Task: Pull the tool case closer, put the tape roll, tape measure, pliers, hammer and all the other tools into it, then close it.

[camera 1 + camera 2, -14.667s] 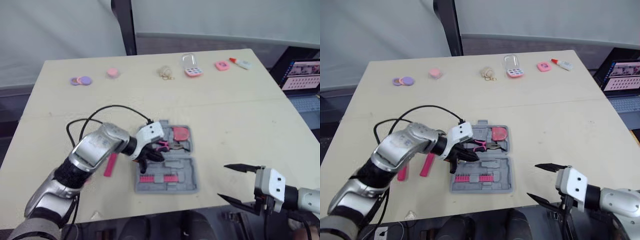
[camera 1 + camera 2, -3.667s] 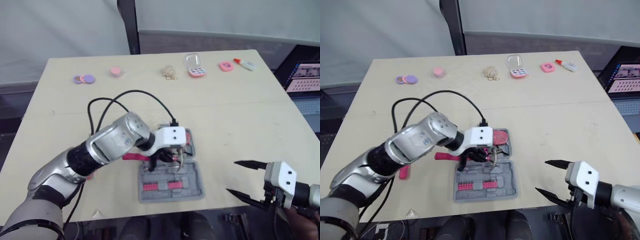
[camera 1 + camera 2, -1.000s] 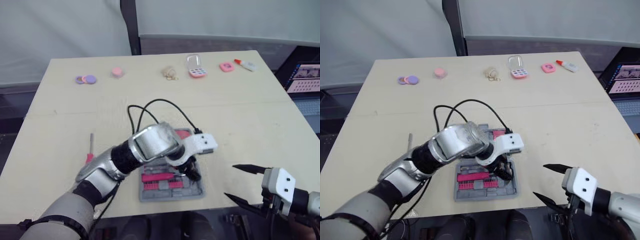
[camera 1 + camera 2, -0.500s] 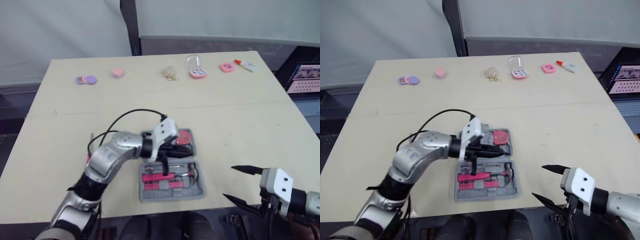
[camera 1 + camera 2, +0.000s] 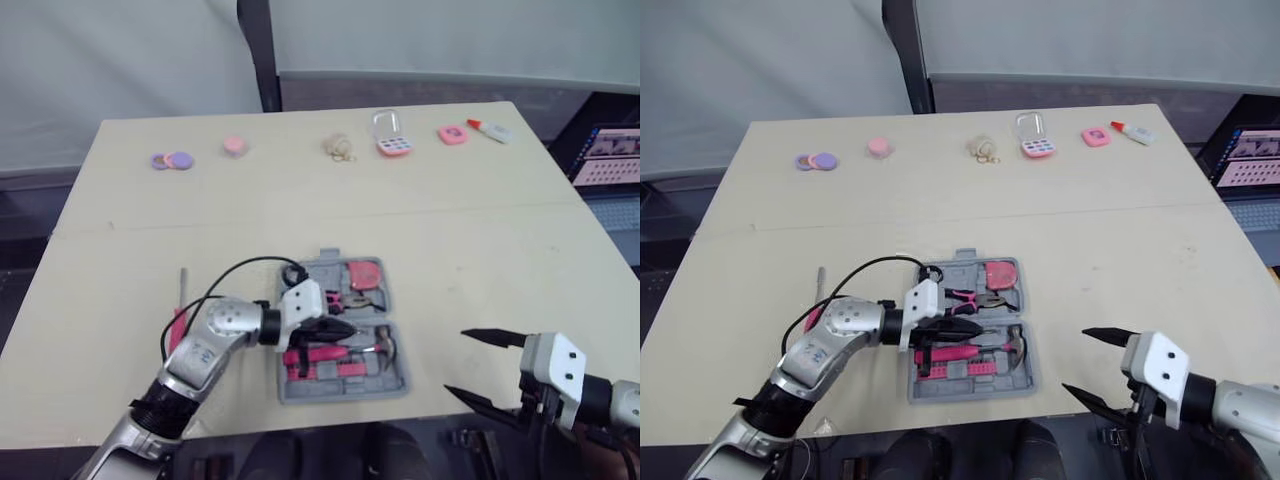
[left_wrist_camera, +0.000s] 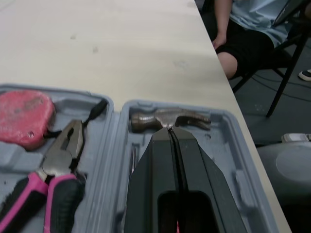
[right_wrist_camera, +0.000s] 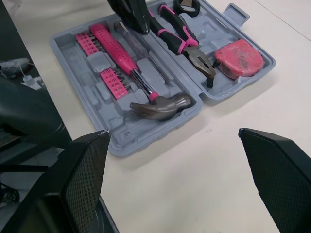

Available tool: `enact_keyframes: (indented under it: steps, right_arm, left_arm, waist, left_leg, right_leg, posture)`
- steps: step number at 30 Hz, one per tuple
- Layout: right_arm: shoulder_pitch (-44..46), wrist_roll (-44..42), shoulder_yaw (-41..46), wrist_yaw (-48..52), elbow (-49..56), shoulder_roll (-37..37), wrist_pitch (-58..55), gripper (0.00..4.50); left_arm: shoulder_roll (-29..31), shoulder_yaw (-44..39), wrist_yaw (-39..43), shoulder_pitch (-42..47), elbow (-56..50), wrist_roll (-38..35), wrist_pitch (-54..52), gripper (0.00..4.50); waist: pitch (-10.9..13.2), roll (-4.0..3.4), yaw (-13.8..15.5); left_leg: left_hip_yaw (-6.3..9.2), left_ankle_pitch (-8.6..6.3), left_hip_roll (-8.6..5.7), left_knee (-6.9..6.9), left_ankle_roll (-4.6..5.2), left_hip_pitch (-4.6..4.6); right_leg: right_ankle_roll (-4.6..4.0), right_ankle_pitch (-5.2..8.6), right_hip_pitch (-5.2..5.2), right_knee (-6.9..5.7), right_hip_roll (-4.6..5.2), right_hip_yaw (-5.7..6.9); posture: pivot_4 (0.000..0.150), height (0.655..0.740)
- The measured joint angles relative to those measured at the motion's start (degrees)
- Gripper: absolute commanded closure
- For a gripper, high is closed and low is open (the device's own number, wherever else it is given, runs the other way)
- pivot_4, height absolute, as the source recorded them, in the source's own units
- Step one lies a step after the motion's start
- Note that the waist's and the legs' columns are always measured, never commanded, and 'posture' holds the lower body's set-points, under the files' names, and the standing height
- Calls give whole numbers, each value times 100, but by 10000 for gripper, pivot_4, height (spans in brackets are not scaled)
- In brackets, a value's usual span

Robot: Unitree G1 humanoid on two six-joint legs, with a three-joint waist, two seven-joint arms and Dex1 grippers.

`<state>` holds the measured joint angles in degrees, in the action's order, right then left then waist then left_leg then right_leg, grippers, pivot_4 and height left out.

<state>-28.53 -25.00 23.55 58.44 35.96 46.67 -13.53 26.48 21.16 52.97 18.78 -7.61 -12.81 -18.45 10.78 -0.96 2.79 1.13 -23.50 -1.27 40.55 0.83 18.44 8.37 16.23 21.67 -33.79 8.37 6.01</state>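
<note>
Right now the tool case (image 5: 345, 388) lies open on the bench (image 5: 450, 230), close to the front edge and a little left of the middle, its two grey halves spread flat. In the half nearer the robot sits the hammer (image 7: 127, 63), pink handle along the tray and steel head at the right-hand end, with a row of pink bits (image 7: 114, 80) beside it. The far half holds the pliers (image 7: 187, 43) (pink grips, jaws pointing towards the red tape measure (image 7: 238, 58)), and that tape measure fills the right corner of the same half.

The left hand (image 5: 345, 328) reaches in from the left and hovers low over the middle of the case, its two black fingers pressed together with nothing between them; in the left wrist view their tip lines up with the hammer head. A pink-handled screwdriver (image 5: 178, 320) lies on the bench just left of that arm, outside the case.

The right hand (image 5: 457, 363) hangs off the front right of the bench, well apart from the case, fingers spread wide and empty.
</note>
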Motion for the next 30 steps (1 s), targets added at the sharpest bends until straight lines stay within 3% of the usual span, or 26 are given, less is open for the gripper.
enact_keyframes:
  steps: [9,30]
  right_arm:
    - [-41,-147,0,4,12,0,-32,0]
    - [-220,-142,159,2,64,0,-24,0]
  left_arm:
    - [0,29,90,-141,455,379,605,44557]
    - [-129,214,103,-216,834,768,876,44557]
  waist:
    - [0,0,10]
    - [-3,-2,19]
  left_leg:
    - [0,0,-1,0,1,1]
    - [2,-1,0,0,1,-6]
  right_leg:
    - [0,0,0,0,1,0]
    - [0,0,-7,0,1,-1]
  posture:
    - [1500,7400]
    - [1500,7400]
